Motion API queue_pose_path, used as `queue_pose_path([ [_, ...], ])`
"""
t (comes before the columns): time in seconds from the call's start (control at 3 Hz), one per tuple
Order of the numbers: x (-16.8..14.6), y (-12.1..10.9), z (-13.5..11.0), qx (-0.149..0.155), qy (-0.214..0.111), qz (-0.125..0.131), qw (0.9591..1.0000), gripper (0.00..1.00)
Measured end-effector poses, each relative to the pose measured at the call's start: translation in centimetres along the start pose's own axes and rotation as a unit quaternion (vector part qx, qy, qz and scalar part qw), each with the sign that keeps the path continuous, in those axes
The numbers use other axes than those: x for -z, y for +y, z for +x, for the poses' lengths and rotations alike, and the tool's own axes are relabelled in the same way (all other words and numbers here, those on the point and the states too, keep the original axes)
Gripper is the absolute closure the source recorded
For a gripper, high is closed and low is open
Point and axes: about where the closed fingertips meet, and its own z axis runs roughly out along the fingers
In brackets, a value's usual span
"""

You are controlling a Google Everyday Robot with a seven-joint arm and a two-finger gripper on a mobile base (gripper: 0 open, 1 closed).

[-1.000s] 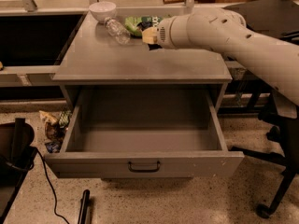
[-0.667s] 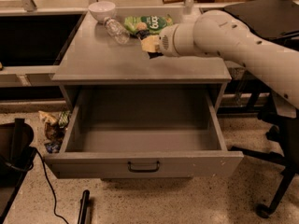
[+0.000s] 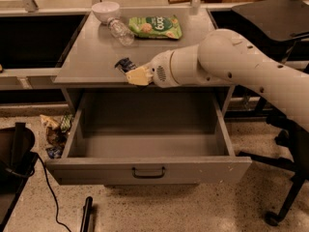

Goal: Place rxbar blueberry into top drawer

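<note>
Snack bar (image 3: 124, 64) is clamped in your end effector (image 3: 132, 72) over the counter's (image 3: 91, 57) front edge. The drawer (image 3: 203, 166) stands open with free room at 6 o'clock. Your arm (image 3: 231, 62) reaches in from 3 o'clock, wrist horizontal.

A: What does your grey cabinet top (image 3: 91, 57) carry?
B: At its back you see a white bowl (image 3: 105, 9), a clear bottle (image 3: 120, 31) on its side just beside it, and a green snack bag (image 3: 155, 27). The gripper (image 3: 130, 71) hangs at the front edge, pinching a dark bar (image 3: 124, 64).
</note>
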Motion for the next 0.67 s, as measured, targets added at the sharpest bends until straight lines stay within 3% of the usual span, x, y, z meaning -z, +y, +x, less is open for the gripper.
queue_pose_path([
  [0.33,0.0,0.0,0.0,0.0,0.0,0.0,1.0,1.0],
  [0.67,-0.9,0.6,3.4,0.0,0.02,0.013,0.9997,1.0],
])
